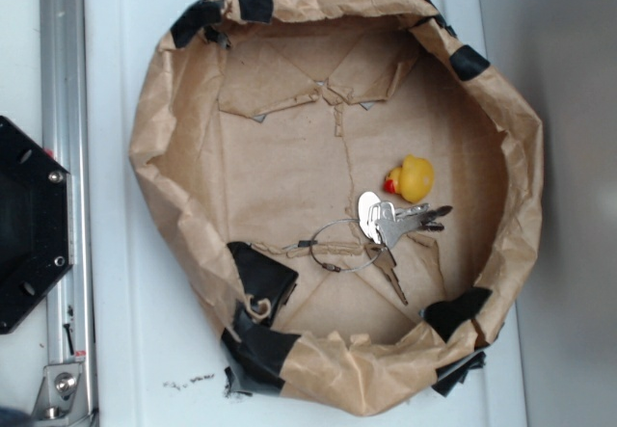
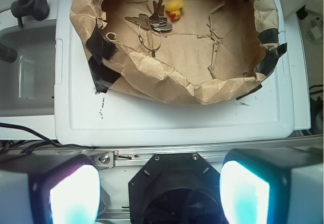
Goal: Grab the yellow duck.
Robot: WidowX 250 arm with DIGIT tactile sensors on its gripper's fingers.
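Yellow duck (image 2: 175, 7) beside keys (image 2: 152, 20) in paper bowl (image 2: 167, 77); claw (image 2: 159, 193) wide open, empty, well apart.

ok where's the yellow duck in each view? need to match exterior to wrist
Exterior: yellow duck right of centre on the paper nest's floor, just above the keys.
Wrist: yellow duck near the top edge, just right of centre, immediately right of the keys.
Shared landmark: the key bunch on its wire ring, right beside the duck in both views.
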